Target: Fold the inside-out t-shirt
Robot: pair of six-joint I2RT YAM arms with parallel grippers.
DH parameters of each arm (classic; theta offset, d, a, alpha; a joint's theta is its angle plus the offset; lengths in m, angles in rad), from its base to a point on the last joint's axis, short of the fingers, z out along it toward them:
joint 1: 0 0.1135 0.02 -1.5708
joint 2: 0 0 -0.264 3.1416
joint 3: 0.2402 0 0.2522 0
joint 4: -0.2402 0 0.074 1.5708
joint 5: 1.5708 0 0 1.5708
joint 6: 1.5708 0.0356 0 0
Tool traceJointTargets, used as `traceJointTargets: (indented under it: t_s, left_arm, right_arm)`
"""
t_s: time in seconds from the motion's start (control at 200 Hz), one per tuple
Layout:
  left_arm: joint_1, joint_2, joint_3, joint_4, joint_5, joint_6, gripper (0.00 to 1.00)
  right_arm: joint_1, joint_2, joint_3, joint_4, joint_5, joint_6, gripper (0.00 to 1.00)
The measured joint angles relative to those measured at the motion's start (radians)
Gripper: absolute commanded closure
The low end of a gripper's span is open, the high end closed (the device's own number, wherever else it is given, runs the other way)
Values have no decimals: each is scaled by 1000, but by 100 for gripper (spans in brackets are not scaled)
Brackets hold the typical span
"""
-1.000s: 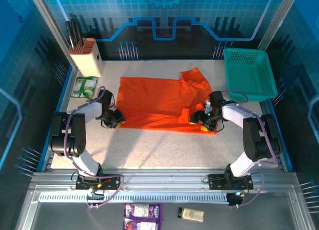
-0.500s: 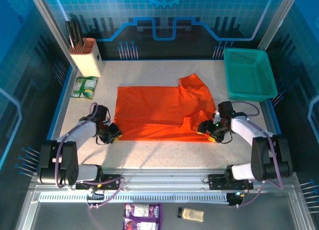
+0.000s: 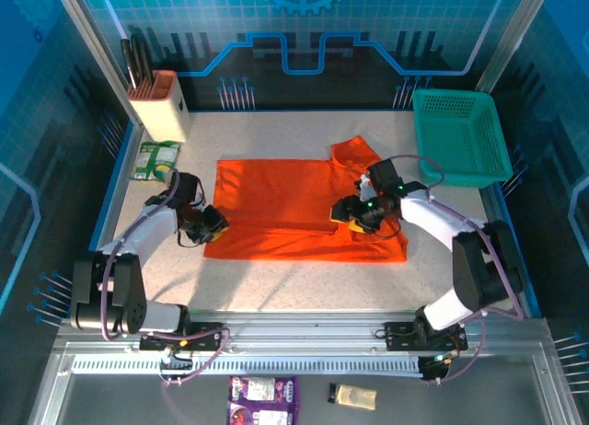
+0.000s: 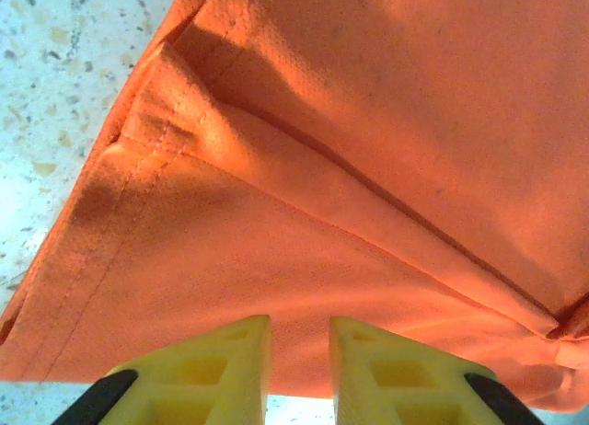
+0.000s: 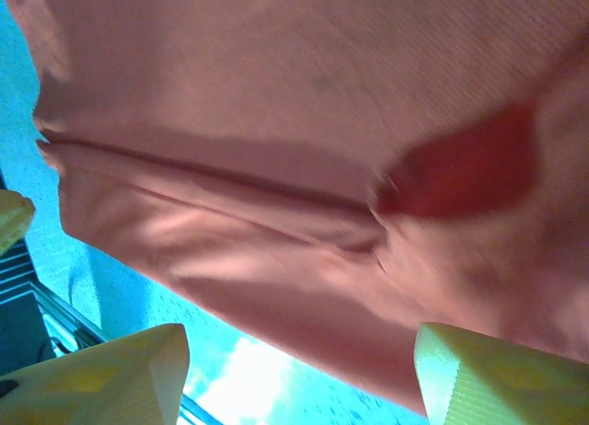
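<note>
The left end effector (image 3: 212, 225) sits at the near left corner of the inside-out t-shirt (image 3: 285, 204). From above, the arm's wrist hides its fingers. In the left wrist view the yellow fingertips (image 4: 241, 338) stand almost together, held above the orange cloth with nothing between them, and the fingers are cut off by the picture's lower edge. The shirt lies spread on the speckled surface (image 3: 276, 282) between the two arms, with one sleeve bunched up beyond the right end effector (image 3: 348, 215). That end effector hovers over the shirt's right side. In the blurred, washed-out right wrist view its fingers (image 5: 110, 365) stand wide apart with nothing between them. The cloth there looks pinkish, and a darker red patch on it is hard to identify. To the right of that end effector stands a teal mesh basket (image 3: 421, 135). Far beyond the left one, a tan knife block (image 3: 158, 103) holds dark handles (image 3: 133, 57).
</note>
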Motion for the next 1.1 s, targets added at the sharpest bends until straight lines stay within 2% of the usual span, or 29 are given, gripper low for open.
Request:
traceJointTargets:
  t_s: [0.52,0.8,0.931,1.101]
  left_arm:
    - [0,106,40,8,0,39,76]
    - [-5,243,144,39,0,56,78]
    - [-17,319,197,56,0,61,78]
    - [-21,399,230,66,-2,64,78]
  right_arm:
    - [7,268,48,234,-59,42,37]
    - [6,250,41,264,-76,45,36]
    - [-17,149,34,225,-74,37,35]
    - [-106,33,14,166,-42,-4,34]
